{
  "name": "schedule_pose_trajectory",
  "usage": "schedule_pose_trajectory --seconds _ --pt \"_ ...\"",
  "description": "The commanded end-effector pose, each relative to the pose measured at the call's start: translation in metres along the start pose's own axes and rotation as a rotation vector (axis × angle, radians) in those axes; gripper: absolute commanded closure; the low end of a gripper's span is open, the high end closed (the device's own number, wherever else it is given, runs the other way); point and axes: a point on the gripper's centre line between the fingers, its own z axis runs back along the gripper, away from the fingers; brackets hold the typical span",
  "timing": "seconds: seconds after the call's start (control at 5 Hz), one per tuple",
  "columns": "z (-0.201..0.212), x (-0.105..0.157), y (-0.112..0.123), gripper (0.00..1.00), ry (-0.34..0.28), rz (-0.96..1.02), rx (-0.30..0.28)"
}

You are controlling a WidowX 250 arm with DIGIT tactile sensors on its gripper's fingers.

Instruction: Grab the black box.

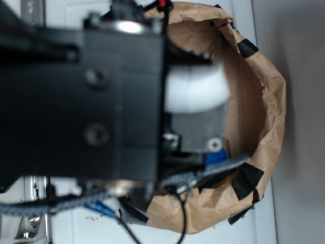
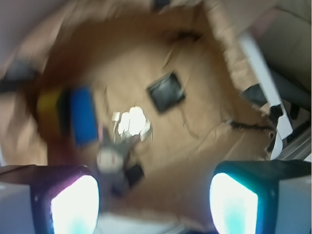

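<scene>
Two glowing fingertips sit right up close at the bottom of the wrist view, one on each side. They are wide apart and hold nothing. The gripper hangs over a bowl of crumpled brown paper. The black box lies flat on the paper, farther in. A blue block lies well to its left. Shiny keys lie between them.

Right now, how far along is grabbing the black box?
Done: the gripper hangs over the brown paper nest. In hand: nothing; its jaws stand open and empty. Left: centre over the black box, lying untouched beyond the fingertips, descend, close and lift.
</scene>
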Motion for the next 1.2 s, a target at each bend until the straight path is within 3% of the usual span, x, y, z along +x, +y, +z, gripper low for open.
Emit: schedule_pose_trajectory --seconds 0.0,0.4,1.0 --pt "-0.002 0.020 0.016 0.00 -0.080 0.250 -0.033" --pt "-0.002 0.020 0.016 0.00 -0.080 0.250 -0.033" --pt "-0.077 0.048 0.028 0.00 -0.031 0.512 -0.041"
